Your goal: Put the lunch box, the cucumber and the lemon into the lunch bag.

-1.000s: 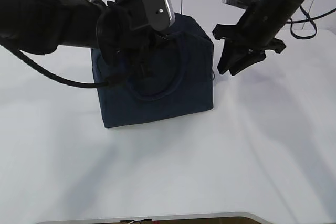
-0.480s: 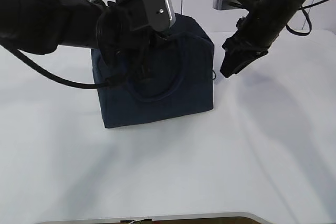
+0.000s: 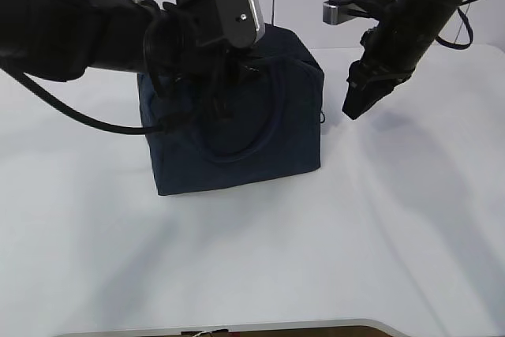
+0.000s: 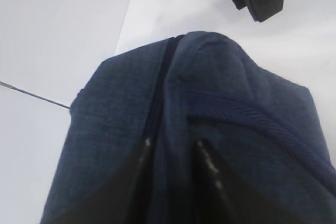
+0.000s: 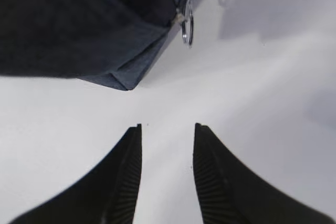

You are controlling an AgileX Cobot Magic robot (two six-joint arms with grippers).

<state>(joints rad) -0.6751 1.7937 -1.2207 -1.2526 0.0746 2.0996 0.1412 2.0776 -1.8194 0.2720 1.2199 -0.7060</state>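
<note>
The dark navy lunch bag [image 3: 260, 140] stands on the white table [image 3: 252, 258], its top zipper [image 4: 160, 87] drawn closed. One loop handle [image 3: 260, 128] hangs down its front. My left gripper [image 3: 225, 84] rests on the bag's top. In the left wrist view my left gripper [image 4: 170, 148] is open, its dark fingers [image 4: 139, 182] straddling the zipper seam. My right gripper [image 3: 359, 100] hovers right of the bag, open and empty. In the right wrist view my right gripper [image 5: 167, 129] is over bare table, with the silver ring pull [image 5: 187, 22] ahead. Lunch box, cucumber and lemon are out of view.
The left arm [image 3: 79, 29] and its cable [image 3: 87, 120] cross above the table's left side. The bag's near corner [image 5: 123, 80] lies ahead and left of the right fingers. The table's front edge [image 3: 237, 327] runs along the bottom.
My left jaws have parted from shut, and the bag's front handle hangs lower. My right gripper has drawn away from the bag, to the right.
</note>
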